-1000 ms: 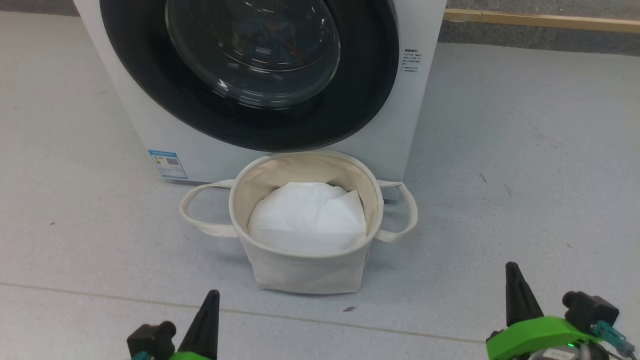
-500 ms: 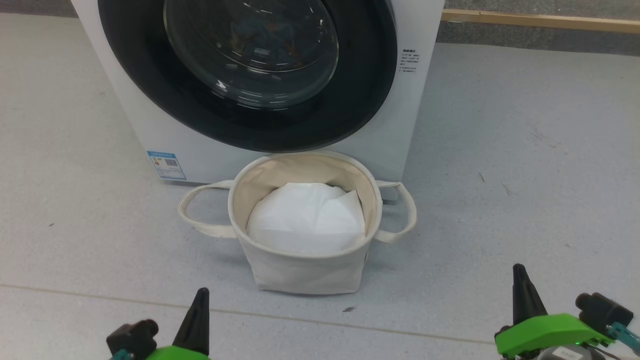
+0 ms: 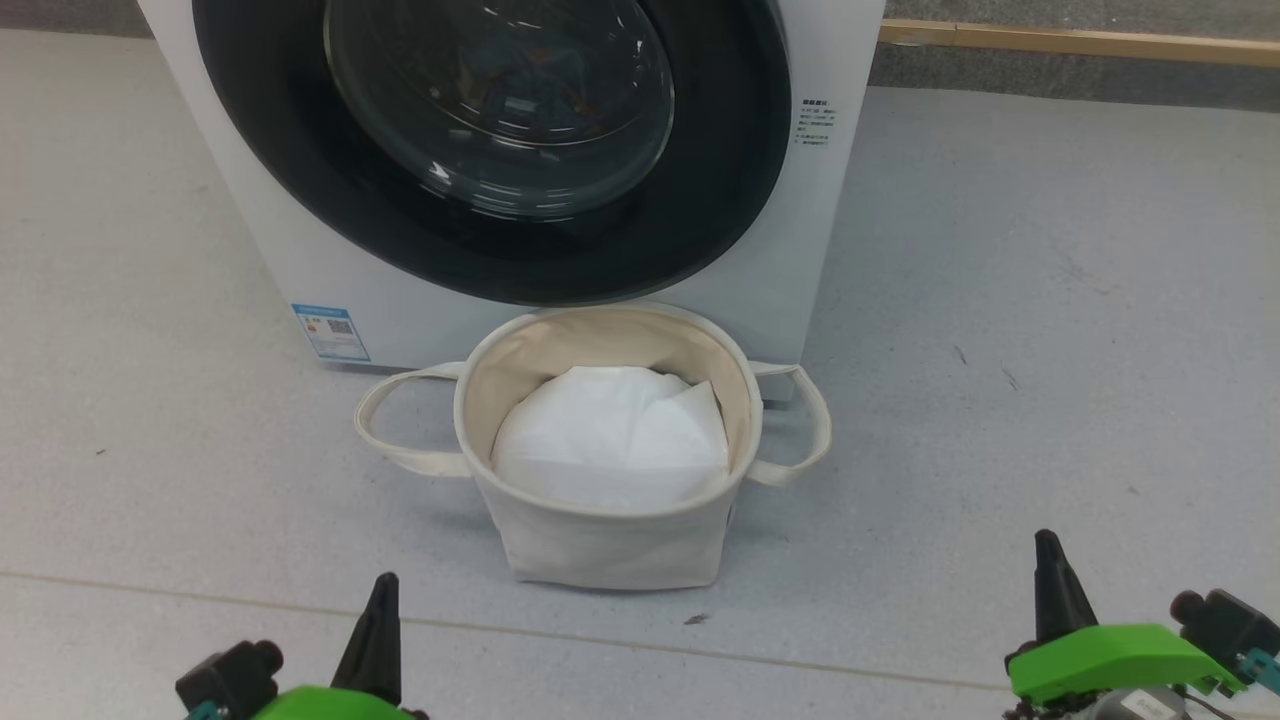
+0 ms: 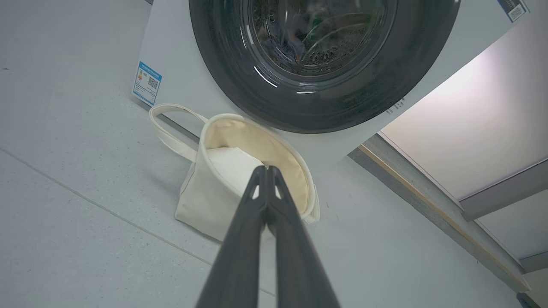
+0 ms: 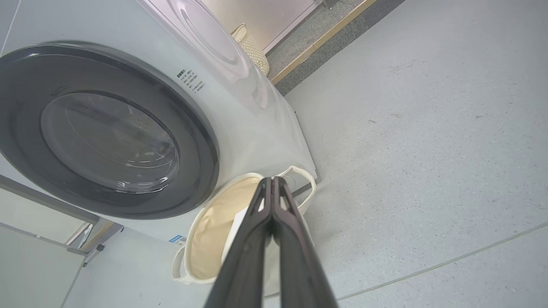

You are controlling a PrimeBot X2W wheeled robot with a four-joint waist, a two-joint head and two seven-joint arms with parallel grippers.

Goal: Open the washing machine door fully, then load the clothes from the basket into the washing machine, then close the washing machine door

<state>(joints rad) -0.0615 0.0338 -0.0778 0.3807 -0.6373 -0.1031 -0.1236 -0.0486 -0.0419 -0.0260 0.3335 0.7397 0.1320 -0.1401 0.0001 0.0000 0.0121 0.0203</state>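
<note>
Since the washing machine (image 3: 800,230) takes up a good part of the head view, I'll start there. The washing machine door (image 3: 730,130) sits flush against the front, same as a second ago. Nothing on the floor has moved; the picture has only nudged a hair.

The basket (image 3: 600,545) stands right in front of the machine, under the door, with just the white padding sheet (image 3: 610,435) in it. In the left wrist view there's bluish stuff behind the glass, which I'd guess is the clothes (image 4: 295,42), so loading and closing look done to me.

What did change is the arms. Both have slid back toward the bottom corners. The left gripper (image 3: 383,600) is further out, the right gripper (image 3: 1048,560) a bit further out too. Both point up at the basket, well short of it, fingers pressed together on nothing. Looks like a retreat to rest.
</note>
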